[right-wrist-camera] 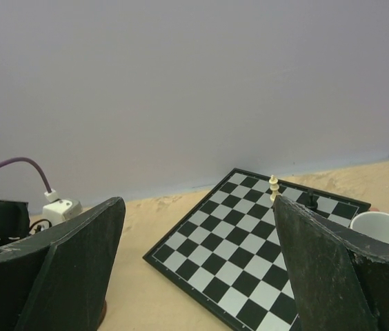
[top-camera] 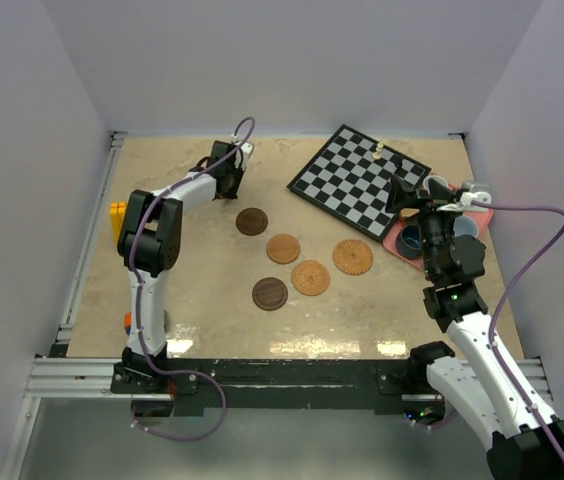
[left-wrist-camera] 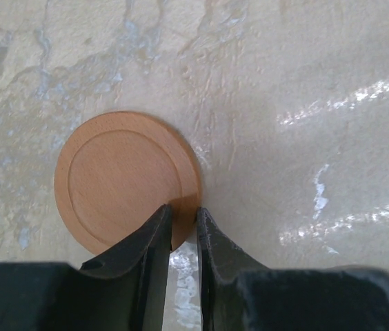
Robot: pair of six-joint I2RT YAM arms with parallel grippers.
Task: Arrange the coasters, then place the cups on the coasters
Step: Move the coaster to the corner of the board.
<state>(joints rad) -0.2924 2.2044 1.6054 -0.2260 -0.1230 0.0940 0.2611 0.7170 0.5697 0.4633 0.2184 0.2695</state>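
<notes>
Five coasters lie mid-table: dark brown (top-camera: 252, 221), plain tan (top-camera: 283, 248), two patterned tan (top-camera: 311, 277) (top-camera: 352, 257), and dark brown (top-camera: 270, 293). A sixth plain tan coaster (left-wrist-camera: 127, 181) lies at the back left of the table under my left gripper (top-camera: 228, 183). The left gripper (left-wrist-camera: 183, 209) stands nearly closed, its fingers pinching that coaster's near rim. My right gripper (right-wrist-camera: 198, 201) hovers wide open and holds nothing. The cups sit in a pink tray (top-camera: 399, 241), mostly hidden by the right arm; a white cup (right-wrist-camera: 381, 227) and a dark blue cup (top-camera: 412, 238) show.
A chessboard (top-camera: 357, 180) lies at the back right, with a white piece (right-wrist-camera: 274, 186) and a black piece (right-wrist-camera: 313, 201) on it. An orange object (top-camera: 118, 216) sits at the table's left edge. White walls close in on three sides.
</notes>
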